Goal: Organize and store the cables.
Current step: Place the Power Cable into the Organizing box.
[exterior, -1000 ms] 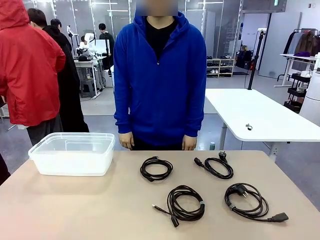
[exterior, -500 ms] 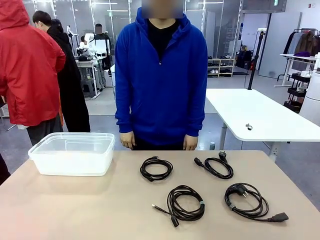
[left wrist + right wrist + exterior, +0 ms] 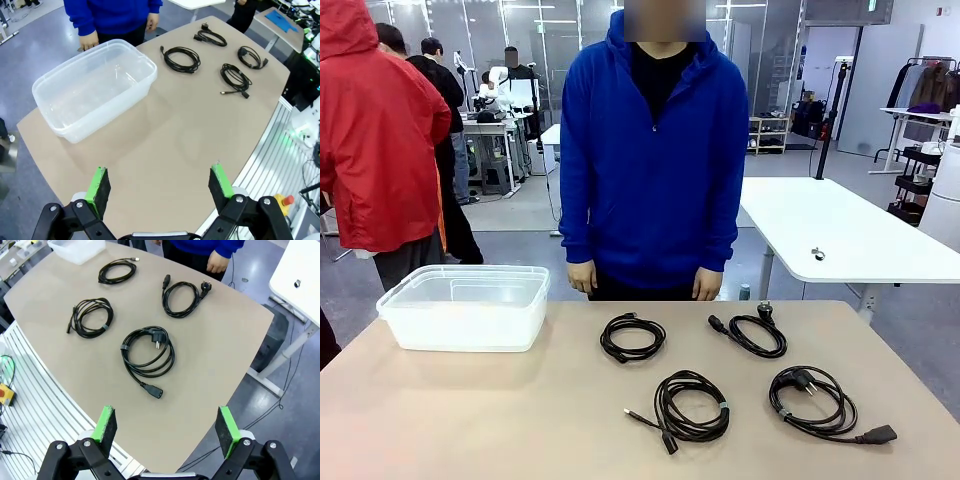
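Two open claws: left gripper (image 3: 159,172) and right gripper (image 3: 165,412), black two-finger claws with green pads, both spread wide; we see nothing between their fingers.
Under the left gripper: bare tan tabletop (image 3: 165,130), the claw hanging well above it near the robot-side edge.
Under the right gripper: the table's near right edge, with grey floor beside it.
Near-right cable (image 3: 147,357): thin black cord coiled in a flat loop, a round plug lying inside the coil and a blocky plug trailing out; we find it closest to the right gripper.
Near-left cable (image 3: 91,316): thin black coiled cord with a pale band on the loop and slim plugs, lying beside the near-right one, not touching it.
Far-right cable (image 3: 182,297): thin black coiled cord with a round plug, lying near the table's far edge in front of the person.
Far-left cable (image 3: 117,271): thin black coiled cord, the one nearest the container and apart from it.
Clear plastic container (image 3: 110,112): rectangular, lidless tub on the table's far left; all four cables lie outside it, flat on the tabletop.
Person (image 3: 655,150): in a blue hoodie, standing at the far side, a hand (image 3: 582,280) hanging at each hip just behind the table edge, touching none of the cables.
Behind: a bystander in a red jacket (image 3: 375,130) at the left and a white table (image 3: 840,230) at the right.
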`<state>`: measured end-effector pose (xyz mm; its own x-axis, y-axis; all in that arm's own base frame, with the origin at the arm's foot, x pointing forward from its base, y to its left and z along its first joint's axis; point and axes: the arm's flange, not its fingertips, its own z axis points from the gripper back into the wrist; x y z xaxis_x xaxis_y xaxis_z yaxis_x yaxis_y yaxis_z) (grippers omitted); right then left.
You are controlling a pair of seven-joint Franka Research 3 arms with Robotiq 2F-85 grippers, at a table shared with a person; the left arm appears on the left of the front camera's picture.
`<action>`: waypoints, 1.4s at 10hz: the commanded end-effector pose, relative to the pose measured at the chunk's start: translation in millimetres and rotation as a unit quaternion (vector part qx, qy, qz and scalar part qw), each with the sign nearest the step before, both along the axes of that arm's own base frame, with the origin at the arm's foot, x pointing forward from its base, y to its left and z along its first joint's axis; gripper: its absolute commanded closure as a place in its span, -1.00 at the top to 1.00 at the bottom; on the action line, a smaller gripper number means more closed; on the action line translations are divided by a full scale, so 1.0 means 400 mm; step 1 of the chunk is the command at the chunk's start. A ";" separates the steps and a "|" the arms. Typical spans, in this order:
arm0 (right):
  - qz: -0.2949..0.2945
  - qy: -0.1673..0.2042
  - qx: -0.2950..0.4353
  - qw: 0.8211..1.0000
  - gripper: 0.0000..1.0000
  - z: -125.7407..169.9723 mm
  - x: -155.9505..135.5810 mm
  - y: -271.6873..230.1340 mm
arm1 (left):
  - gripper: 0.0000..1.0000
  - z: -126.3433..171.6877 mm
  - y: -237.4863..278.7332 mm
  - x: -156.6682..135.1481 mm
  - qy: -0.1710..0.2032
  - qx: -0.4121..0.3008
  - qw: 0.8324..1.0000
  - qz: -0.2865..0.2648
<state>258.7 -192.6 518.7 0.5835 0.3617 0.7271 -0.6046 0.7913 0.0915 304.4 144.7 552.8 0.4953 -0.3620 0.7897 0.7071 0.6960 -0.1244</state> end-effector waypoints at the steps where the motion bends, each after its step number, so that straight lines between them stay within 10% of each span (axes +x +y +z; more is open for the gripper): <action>1: 0.004 -0.005 -0.002 1.000 1.00 -0.001 -0.001 -0.005 | 1.00 0.003 0.005 0.004 -0.005 -0.004 1.000 -0.013; 14: 0.004 -0.005 -0.002 1.000 1.00 -0.001 -0.001 -0.005 | 1.00 0.003 0.005 0.004 -0.005 -0.004 1.000 -0.013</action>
